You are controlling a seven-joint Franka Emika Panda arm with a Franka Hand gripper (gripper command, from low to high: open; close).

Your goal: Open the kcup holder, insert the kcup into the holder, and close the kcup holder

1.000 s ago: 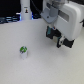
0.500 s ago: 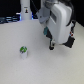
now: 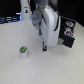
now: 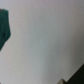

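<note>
In the exterior view the kcup (image 3: 23, 51) stands upright on the white desk (image 3: 15, 35), its green top up, near the exterior view's left. The hand (image 3: 44, 47) hangs low over the desk, well apart from the kcup and toward the exterior view's right. The picture is too blurred to tell if the hand is released or clenched; nothing is seen in it. The black kcup holder (image 3: 67, 34) stands at the right edge, just beside the arm. The wrist view shows mostly bare desk (image 4: 47, 40).
</note>
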